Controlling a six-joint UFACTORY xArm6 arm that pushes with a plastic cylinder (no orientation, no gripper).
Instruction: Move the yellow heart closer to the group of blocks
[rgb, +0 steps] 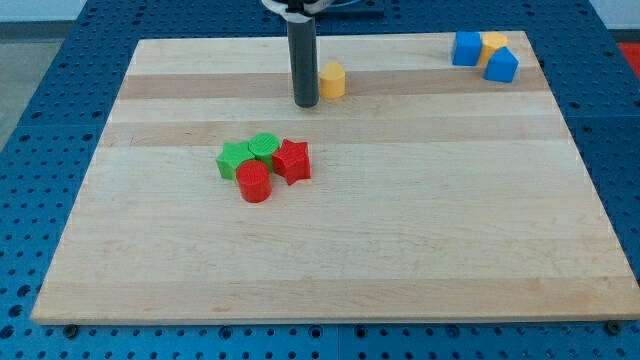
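Note:
The yellow heart (332, 80) lies near the view's top, a little right of centre. My tip (306, 103) stands just left of it, almost touching its left side. A group of blocks sits left of the board's centre: a green star-like block (233, 160), a green round block (264, 147), a red star (292, 161) and a red cylinder (254, 183), all packed together. The heart is well above and to the right of that group.
At the view's top right corner sit a blue cube (466, 48), a yellow block (493, 45) and a blue block (501, 66), close together. The wooden board (400, 240) rests on a blue perforated table (40, 120).

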